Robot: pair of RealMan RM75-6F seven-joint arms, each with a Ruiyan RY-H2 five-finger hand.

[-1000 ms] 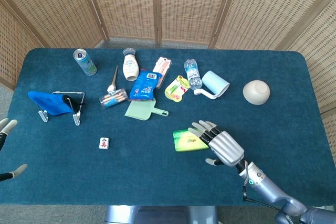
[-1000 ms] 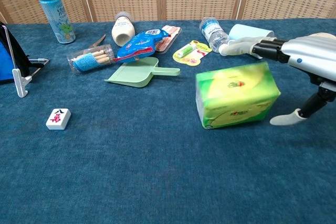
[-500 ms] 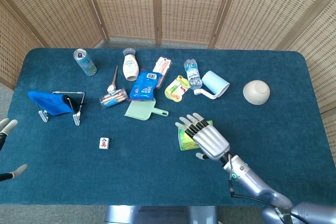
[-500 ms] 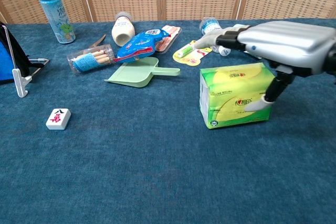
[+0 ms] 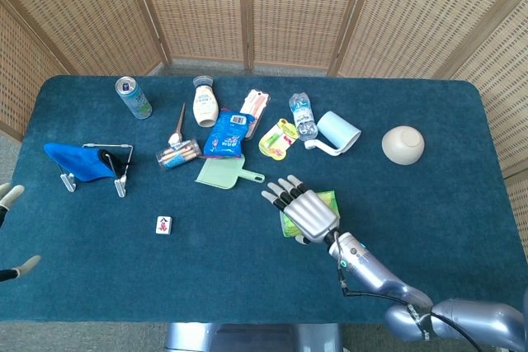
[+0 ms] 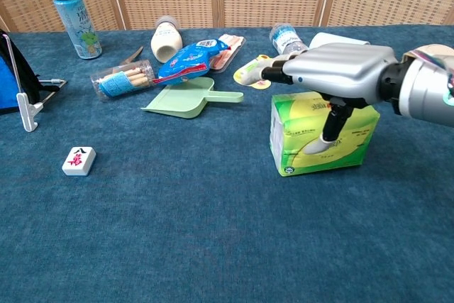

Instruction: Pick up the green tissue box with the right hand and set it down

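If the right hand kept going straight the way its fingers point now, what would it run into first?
Probably the green dustpan. The right hand lies over the green tissue box, fingers aimed up-left across the table, and the dustpan's handle comes first on that line. Height is unclear, so it might pass above.

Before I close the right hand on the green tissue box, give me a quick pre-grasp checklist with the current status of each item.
1. Right hand over the green tissue box: ok, palm lies across its top.
2. Thumb placed on the near face: ok, in the chest view its tip touches the front.
3. Fingers wrapped on the far side: not ok, they stretch forward past the box, uncurled.
4. Box sitting flat on the table: ok.
5. Room around the box: ok, the green dustpan lies apart to its left.
6. Left hand out of the way: ok, at the table's far left edge.
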